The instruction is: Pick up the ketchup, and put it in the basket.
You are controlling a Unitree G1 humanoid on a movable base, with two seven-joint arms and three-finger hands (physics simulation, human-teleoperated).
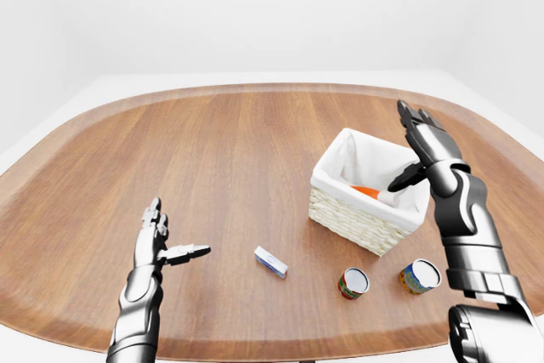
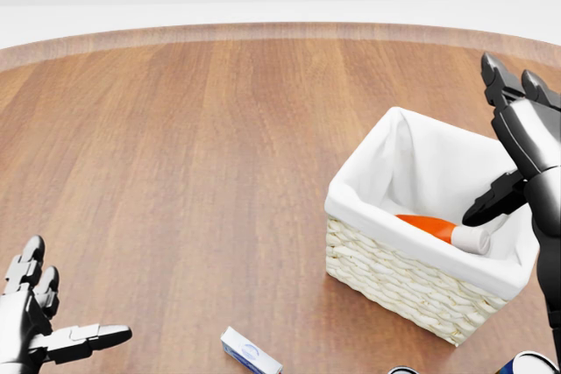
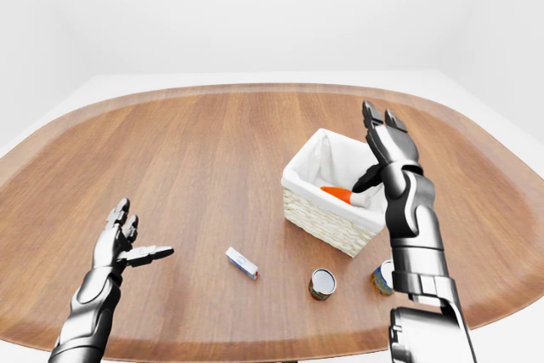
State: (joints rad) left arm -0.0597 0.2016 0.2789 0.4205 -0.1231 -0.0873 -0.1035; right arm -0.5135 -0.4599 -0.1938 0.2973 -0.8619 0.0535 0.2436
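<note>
The orange ketchup bottle with a white cap lies on its side inside the wicker basket, which has a white cloth lining, at the right of the head view. My right hand hovers open above the basket's right side, fingers spread, holding nothing. My left hand is open low at the bottom left of the head view, far from the basket, with nothing in it.
A small white and blue box lies on the round wooden table below and left of the basket. Two cans stand below the basket, near the table's lower edge.
</note>
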